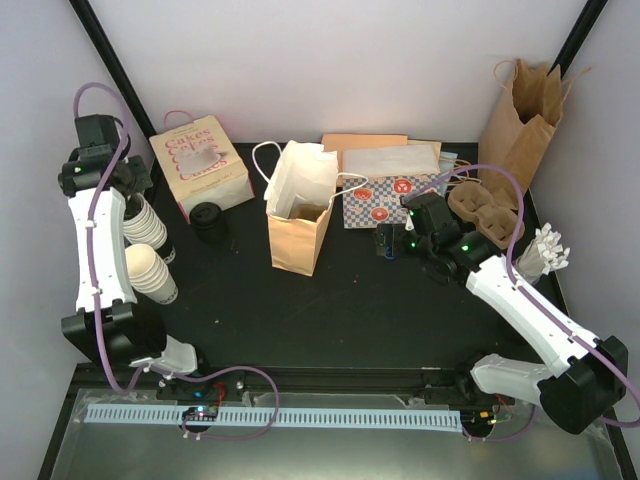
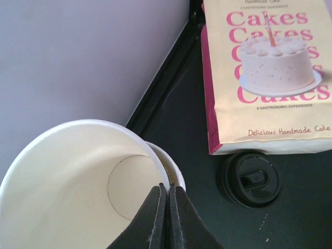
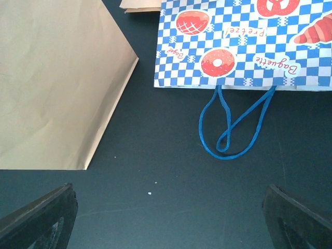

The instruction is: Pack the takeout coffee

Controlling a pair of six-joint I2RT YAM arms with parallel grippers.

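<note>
2 white arms [image 1: 100, 240], black joints, purple cables [image 1: 100, 95].

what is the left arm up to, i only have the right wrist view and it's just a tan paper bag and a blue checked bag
Observer: The left pincer is shut, and seems to pinch the rim of a cream lidless paper cup over on the far left.
Operator: any lid near it
Observer: A round black plastic lid sits right beside the pink-and-cream Cakes box. I cannot tell whether a cup is under it.
Operator: is that tan bag open
Observer: Yes, the tan paper bag stands upright with its mouth open and white paper poking out of the top.
</note>
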